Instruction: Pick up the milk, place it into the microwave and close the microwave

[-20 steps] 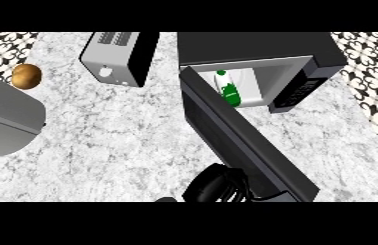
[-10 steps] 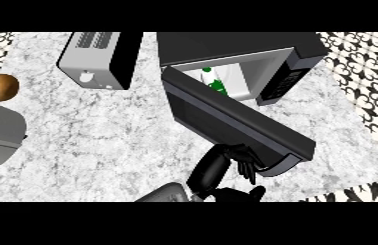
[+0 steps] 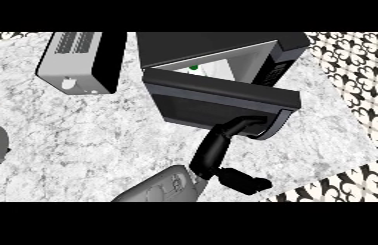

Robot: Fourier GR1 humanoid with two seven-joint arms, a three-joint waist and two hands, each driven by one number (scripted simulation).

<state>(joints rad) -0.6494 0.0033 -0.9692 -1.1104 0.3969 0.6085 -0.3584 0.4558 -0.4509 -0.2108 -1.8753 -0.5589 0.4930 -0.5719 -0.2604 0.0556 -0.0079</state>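
The black microwave (image 3: 221, 44) stands at the back of the counter with its door (image 3: 214, 101) swung most of the way shut. Through the remaining gap only the green top of the milk (image 3: 193, 67) shows against the white inside; the rest of the carton is hidden by the door. My left hand (image 3: 218, 149) reaches up from the lower middle, open, with its fingers (image 3: 240, 124) pressed against the door's outer face near its free edge and the thumb sticking out to the lower right. My right hand is out of view.
A silver toaster (image 3: 77, 61) stands at the back left. A grey object (image 3: 2, 144) pokes in at the left edge. Marbled counter (image 3: 88, 139) lies to the left of my arm. The counter's edge runs along the right, beside a patterned surface (image 3: 339, 74).
The microwave door has swung from wide open to nearly shut, with my left hand following it upward. The milk is now mostly hidden. The view has turned, shifting toaster and microwave leftward.
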